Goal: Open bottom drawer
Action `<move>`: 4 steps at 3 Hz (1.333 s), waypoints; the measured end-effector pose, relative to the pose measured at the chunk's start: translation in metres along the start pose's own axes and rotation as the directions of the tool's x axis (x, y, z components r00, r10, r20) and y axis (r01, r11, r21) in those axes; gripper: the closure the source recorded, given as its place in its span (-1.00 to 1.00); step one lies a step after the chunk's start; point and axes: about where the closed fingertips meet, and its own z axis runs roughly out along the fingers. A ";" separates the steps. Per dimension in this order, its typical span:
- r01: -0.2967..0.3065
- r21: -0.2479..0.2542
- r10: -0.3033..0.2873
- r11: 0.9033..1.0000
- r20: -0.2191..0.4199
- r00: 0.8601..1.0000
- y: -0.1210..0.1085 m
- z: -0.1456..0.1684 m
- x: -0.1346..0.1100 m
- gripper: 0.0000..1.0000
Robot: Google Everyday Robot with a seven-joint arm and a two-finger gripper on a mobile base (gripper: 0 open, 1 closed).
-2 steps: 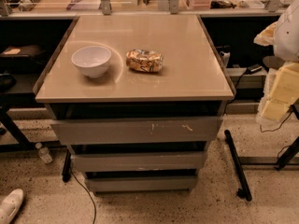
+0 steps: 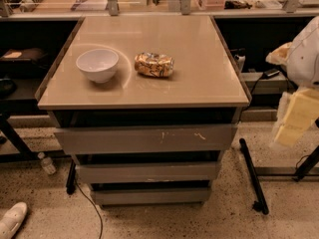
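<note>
Along the bottom edge, speckled floor (image 2: 45, 198), with a white shoe (image 2: 11, 220) cut off at the left corner and a thin dark cable (image 2: 93, 209) trailing out of view. Small clear bottle (image 2: 47, 164) lying by the left table leg, label unreadable. Bottom drawer (image 2: 152, 195) lowest in the stack, directly under the mid drawer (image 2: 147, 173): only its plain grey front shows, with a dark gap above it, and its interior is hidden. Widest drawer (image 2: 144, 140) on top, pale scratches right of centre. Above these, a beige tabletop (image 2: 199, 78), smooth and slightly glossy, carrying a white bowl (image 2: 97, 63) at left and a crumpled gold snack packet (image 2: 154, 64) just beside it, not touching. At the right edge the gripper (image 2: 295, 119) hangs beside the table, higher than the widest drawer and well apart from the bottom one. It is a pale yellow blur, partly cut off, and whether the claw is open or closed cannot be told. Black stand leg (image 2: 251, 176) on the floor below it. Farther back, dark shelving either side and a long counter (image 2: 65, 15) strewn with small items too dim to name.
</note>
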 end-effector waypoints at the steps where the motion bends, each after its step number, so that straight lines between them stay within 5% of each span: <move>1: 0.049 -0.048 -0.047 0.998 0.038 0.998 0.031 0.050 0.004 -1.00; 3: 0.122 -0.125 -0.110 0.985 0.101 0.989 0.085 0.194 0.039 -1.00; 4: 0.106 -0.164 -0.083 0.981 0.140 0.987 0.102 0.265 0.063 -1.00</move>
